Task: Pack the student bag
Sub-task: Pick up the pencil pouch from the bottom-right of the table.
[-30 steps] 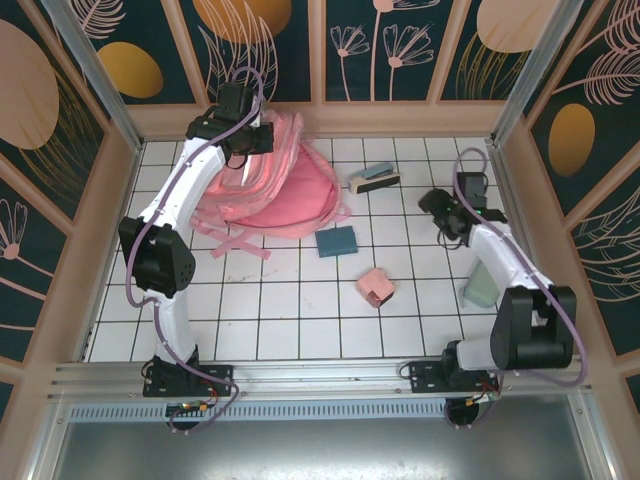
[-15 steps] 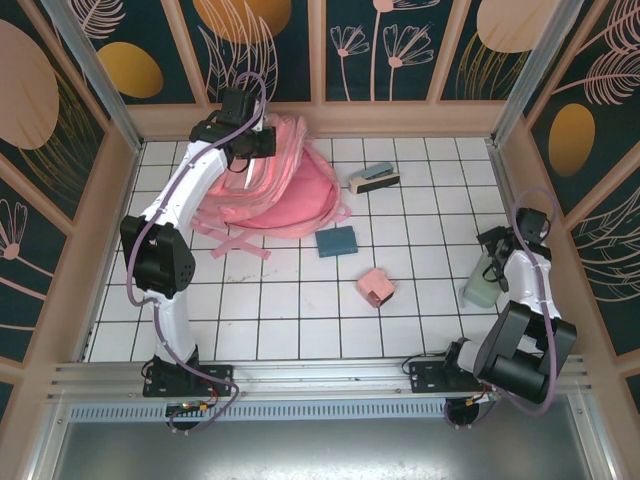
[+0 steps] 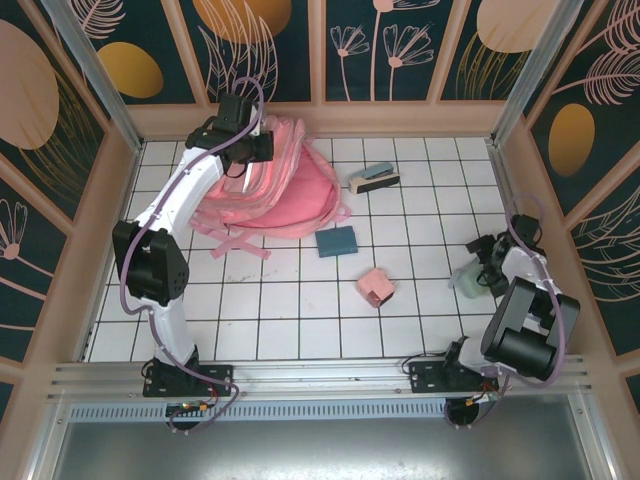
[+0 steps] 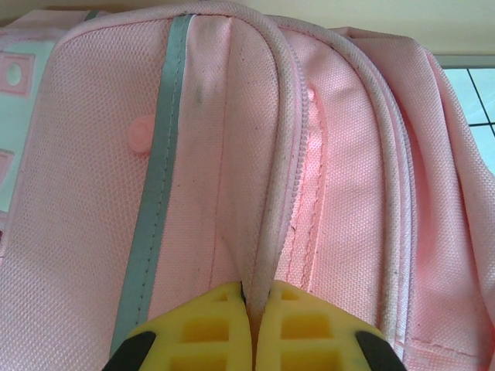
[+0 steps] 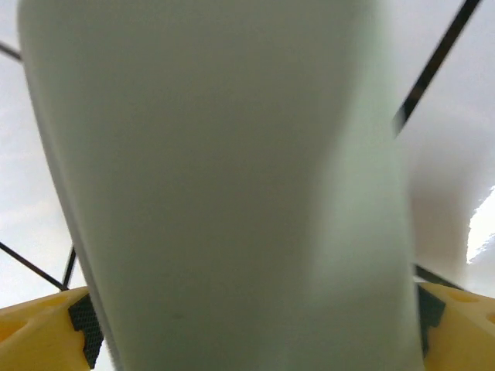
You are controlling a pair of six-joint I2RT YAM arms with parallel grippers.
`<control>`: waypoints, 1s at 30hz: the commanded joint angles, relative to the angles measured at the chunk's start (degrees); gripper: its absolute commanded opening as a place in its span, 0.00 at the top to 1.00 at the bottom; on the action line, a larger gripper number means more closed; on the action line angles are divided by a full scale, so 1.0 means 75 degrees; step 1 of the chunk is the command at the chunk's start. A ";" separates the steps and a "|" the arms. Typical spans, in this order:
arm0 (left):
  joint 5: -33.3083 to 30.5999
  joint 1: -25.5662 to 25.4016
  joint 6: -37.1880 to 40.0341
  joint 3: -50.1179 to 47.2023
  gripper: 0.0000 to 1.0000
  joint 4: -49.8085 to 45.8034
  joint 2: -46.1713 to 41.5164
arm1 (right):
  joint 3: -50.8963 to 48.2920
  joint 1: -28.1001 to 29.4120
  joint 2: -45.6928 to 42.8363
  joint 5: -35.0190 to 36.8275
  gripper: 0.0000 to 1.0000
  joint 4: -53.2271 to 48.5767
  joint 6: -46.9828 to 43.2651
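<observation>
Student bag [image 3: 285,190] isn't packed yet, I reckon: your left tool [image 4: 254,309] clamps its piping, right tool [image 5: 247,332] straddles a pale bottle [image 5: 224,170], grip unclear.

The large pink cloth backpack [image 4: 363,170] has a coarse, matt weave, smooth corded piping and a stitched-on grey strip [image 4: 158,178] with a faint sheen. On that piping, the left pincer [image 4: 253,297] shows matt yellow plastic fingers moulded in a grid. Right of the backpack, the white tiled desk [image 3: 290,300] looks smooth and slightly glossy. Far to the right, the pale green bottle [image 5: 224,178] looks smooth and matt.
</observation>
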 commanded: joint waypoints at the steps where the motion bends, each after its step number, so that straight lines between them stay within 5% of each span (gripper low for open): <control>1: 0.0052 -0.0029 0.0173 -0.0044 1.00 0.0623 -0.0568 | 0.0143 0.0412 0.0276 0.0062 0.01 -0.0142 -0.0229; 19: 0.0020 -0.0033 0.0080 -0.0301 1.00 0.0747 -0.0726 | 0.0333 0.0974 0.0534 0.0582 0.05 -0.0405 -0.0168; 30: 0.0097 -0.0029 -0.0033 -0.0225 1.00 0.0730 -0.0668 | 0.0371 0.1522 -0.0002 0.0920 0.39 -0.0361 -0.0270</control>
